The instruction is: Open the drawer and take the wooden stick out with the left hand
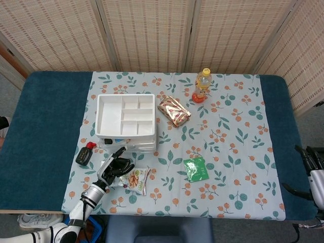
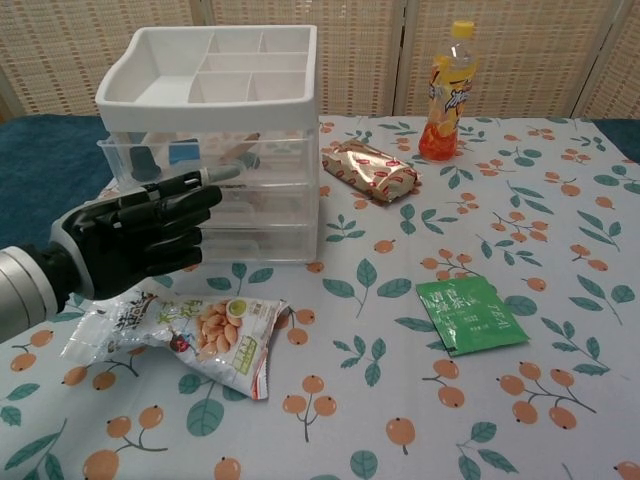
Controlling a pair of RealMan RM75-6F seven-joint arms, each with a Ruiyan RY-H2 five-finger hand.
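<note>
Covering most of the blue table (image 1: 45, 126) is lying a floral cloth (image 1: 238, 152), and on its left part is standing the white drawer unit (image 2: 215, 150), its top clear drawer pulled partly out, the lower ones shut. Through the top drawer's front some small items are showing, the wooden stick among them.

Hovering just in front of the drawers, above the near edge of the cloth, is the left hand (image 2: 135, 240); its black fingers (image 2: 185, 195) are lying stretched out and close together, pointing toward the drawer front, and they are holding nothing. Whether the fingertips are touching the plastic cannot be told. The right hand (image 1: 310, 169) is showing only in part at the right edge of the head view, well apart from everything else, and how its fingers are lying cannot be told.

Just beneath the left hand is lying a clear snack bag (image 2: 185, 335). A green packet (image 2: 470, 315) is lying toward the middle, a foil packet (image 2: 372, 170) is lying beside the drawer unit, and an orange drink bottle (image 2: 447, 90) is standing behind that. A small dark object (image 1: 84, 154) is resting left of the drawers.
</note>
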